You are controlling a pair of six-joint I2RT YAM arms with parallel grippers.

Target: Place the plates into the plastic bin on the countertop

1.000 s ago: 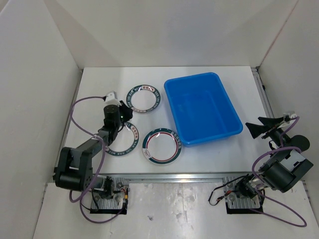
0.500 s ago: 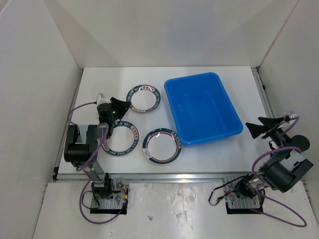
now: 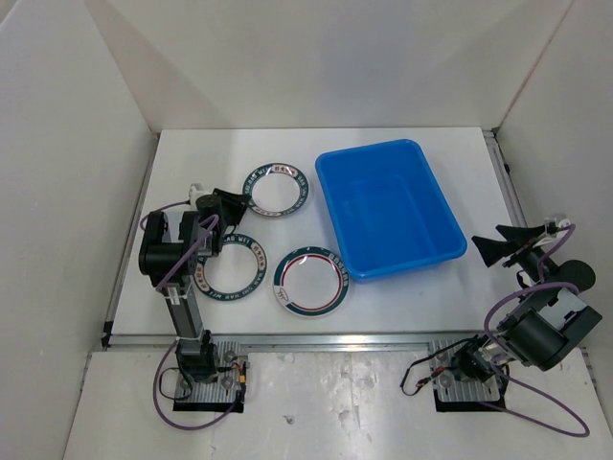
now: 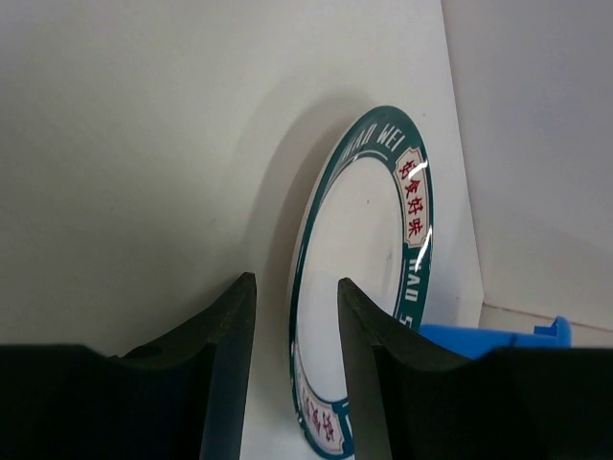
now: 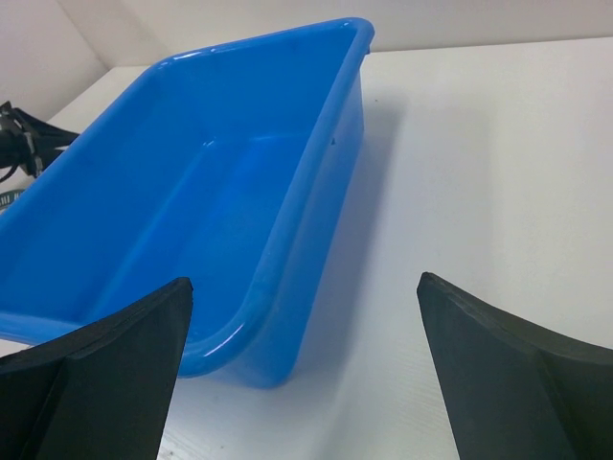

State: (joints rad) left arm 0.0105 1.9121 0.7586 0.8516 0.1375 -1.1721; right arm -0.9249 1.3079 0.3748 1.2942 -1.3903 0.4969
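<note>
Three plates lie on the white countertop (image 3: pixel 431 297): one at the back (image 3: pixel 278 188), one at the near left (image 3: pixel 241 268), partly under my left arm, and one with a red inner ring (image 3: pixel 310 281). The blue plastic bin (image 3: pixel 388 206) stands to their right with nothing in it. My left gripper (image 3: pixel 230 201) is open and empty, low at the back plate's left edge. In the left wrist view that plate (image 4: pixel 369 259) shows just beyond the fingertips of the gripper (image 4: pixel 295 297). My right gripper (image 3: pixel 493 247) is wide open and empty, right of the bin (image 5: pixel 192 220).
White walls close in the table at the left, back and right. A metal rail (image 3: pixel 316 338) runs along the near edge, and another along the right side. The bin's corner (image 4: pixel 493 335) shows in the left wrist view.
My left arm has folded back and risen. Its gripper has stayed by the back plate's left edge. The right arm has not moved.
</note>
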